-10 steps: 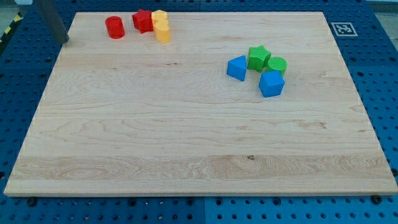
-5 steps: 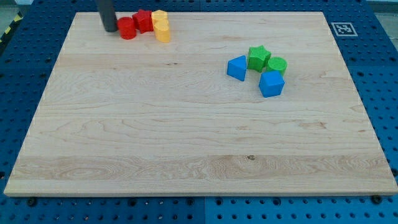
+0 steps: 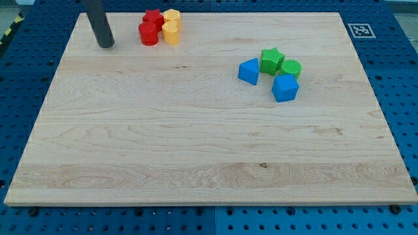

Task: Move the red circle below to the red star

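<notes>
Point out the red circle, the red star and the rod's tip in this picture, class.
red circle (image 3: 148,34), camera view, on its top face.
red star (image 3: 153,17), camera view, on its visible upper part.
my tip (image 3: 106,45), camera view, at the rod's very end, left of the red circle.

Pretty plain setup here: a light wooden board (image 3: 196,143) sits on a blue pegboard table (image 3: 405,78) full of little holes. There's a black-and-white marker tag (image 3: 358,30) at the board's top right corner, and yellow-black hazard tape (image 3: 9,29) at the view's top left edge.

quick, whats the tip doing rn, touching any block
My tip: holding nothing, touching no block, on the board at the view's left of the red circle, apart from it.
</notes>
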`<action>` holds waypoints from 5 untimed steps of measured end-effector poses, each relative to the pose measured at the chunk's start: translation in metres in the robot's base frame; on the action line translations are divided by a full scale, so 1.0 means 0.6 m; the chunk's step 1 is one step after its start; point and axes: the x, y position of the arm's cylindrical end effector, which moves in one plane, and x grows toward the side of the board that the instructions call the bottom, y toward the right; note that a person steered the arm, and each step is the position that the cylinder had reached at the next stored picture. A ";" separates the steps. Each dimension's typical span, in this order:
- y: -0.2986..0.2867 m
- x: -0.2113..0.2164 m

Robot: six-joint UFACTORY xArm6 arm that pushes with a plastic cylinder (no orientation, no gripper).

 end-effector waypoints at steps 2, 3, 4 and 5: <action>0.029 0.008; 0.046 0.009; 0.048 0.003; 0.048 -0.013</action>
